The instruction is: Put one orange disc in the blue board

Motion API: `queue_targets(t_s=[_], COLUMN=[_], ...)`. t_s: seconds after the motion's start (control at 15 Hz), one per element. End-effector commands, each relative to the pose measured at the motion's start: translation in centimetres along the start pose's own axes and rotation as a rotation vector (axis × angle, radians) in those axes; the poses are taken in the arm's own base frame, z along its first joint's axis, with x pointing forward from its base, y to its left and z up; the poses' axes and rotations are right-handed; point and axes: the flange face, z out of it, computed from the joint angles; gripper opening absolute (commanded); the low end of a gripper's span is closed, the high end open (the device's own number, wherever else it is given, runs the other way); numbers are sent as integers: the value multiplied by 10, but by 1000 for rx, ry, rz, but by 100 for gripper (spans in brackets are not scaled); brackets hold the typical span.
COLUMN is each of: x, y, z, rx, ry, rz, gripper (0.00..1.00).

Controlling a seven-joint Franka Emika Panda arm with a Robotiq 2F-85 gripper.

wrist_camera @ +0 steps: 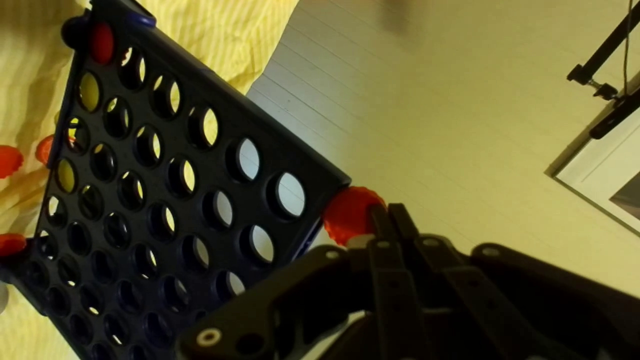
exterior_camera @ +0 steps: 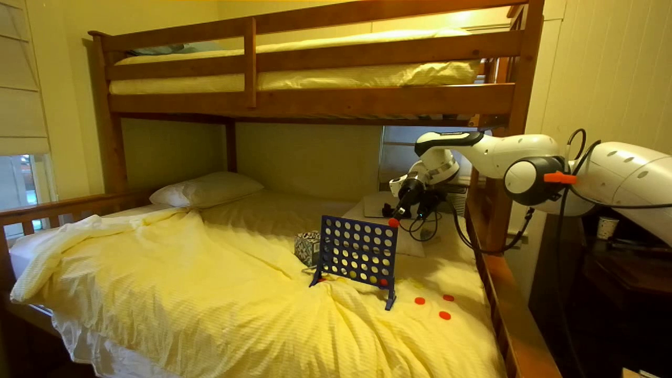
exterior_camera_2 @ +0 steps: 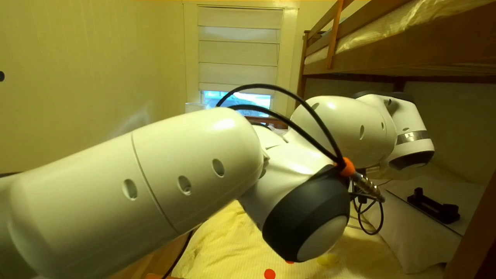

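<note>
In the wrist view, the fingers are closed together at their tips on the edge of an orange disc, which is at the top corner of the blue board; whether disc and board touch, I cannot tell. A seated disc, also orange, fills the bottom hole of that end column, and two yellow discs sit farther along the bottom row. In an exterior view, the board stands upright on its feet on a yellow bedspread, with the gripped disc at its top right corner. Three loose orange discs lie near its right foot, and a patterned box is just behind its left side. The robot arm extends from the right, below the wooden upper bunk. In an exterior view, the arm blocks much of the bedspread; a loose yellow disc lies on it near the bottom, and a black object rests near a white pillow on the right.
</note>
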Motion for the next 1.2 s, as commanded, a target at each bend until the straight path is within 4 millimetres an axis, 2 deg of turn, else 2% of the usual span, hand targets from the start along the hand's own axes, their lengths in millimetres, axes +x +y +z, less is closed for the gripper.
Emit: queue_targets(t_s=[0.0,0.53,1.13], x=[1,3,4], y=[4,6,18], z=[-3,0,1], rx=[-3,14,-32], ry=[39,57,79], rz=[-6,-6,33], gripper=[1,1,1])
